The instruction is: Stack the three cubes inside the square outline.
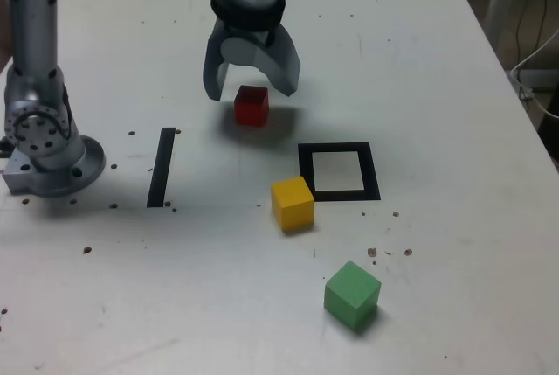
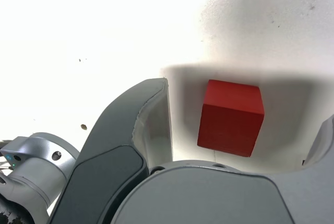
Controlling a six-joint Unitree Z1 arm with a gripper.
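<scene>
Gripper (image 1: 251, 88): spread wide, nothing held, red cube (image 1: 251, 105) seen between the jaws.
Yellow cube (image 1: 293, 204): set just beside the square outline (image 1: 339, 171).
Green cube (image 1: 352, 295): apart.

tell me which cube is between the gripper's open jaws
The red cube, sitting between the open gripper jaws; the yellow cube and green cube lie well clear.
</scene>
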